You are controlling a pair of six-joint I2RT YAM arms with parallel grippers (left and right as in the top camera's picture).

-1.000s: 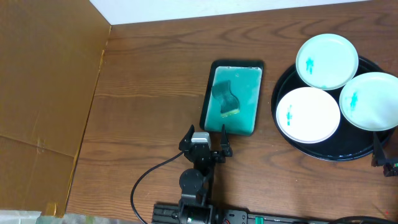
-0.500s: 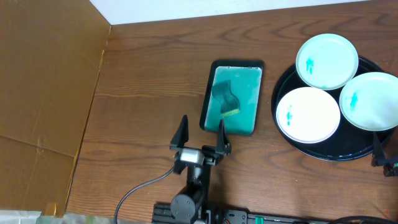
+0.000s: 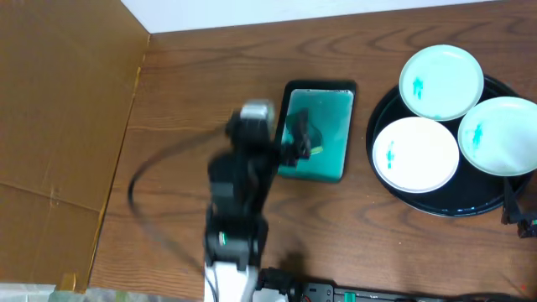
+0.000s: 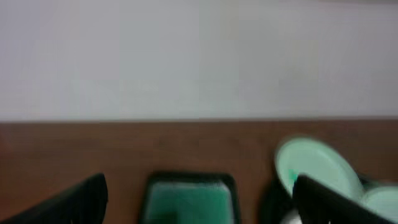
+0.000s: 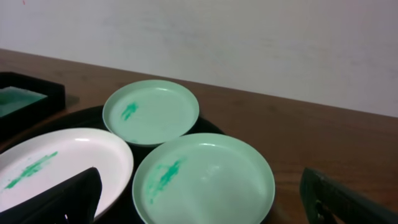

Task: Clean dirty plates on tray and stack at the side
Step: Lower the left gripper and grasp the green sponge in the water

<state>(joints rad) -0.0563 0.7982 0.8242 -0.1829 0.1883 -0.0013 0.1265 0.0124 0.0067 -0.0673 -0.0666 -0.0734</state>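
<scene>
We're watching the left claw [image 4: 199, 186] swinging up from the counter's front edge, jaws wide and empty, reaching the teal tray [image 3: 334, 126] and its sponge [image 3: 304, 138]. Cleaning is only starting, we reckon. The right claw [image 5: 200, 193] is waiting wide by the right edge. There the three plates [image 3: 416, 154] are sitting unstacked on the black tray [image 3: 445, 208], each showing a teal smear.

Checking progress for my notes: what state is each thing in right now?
Far plate: dirty, teal smear, unstacked.
Left plate: dirty, teal smear, unstacked.
Right plate: dirty, teal smear, unstacked.
Black tray: holding all three plates.
Sponge: lying in the teal tray, not gripped.
Left hand: open, empty.
Right hand: open, empty.
</scene>
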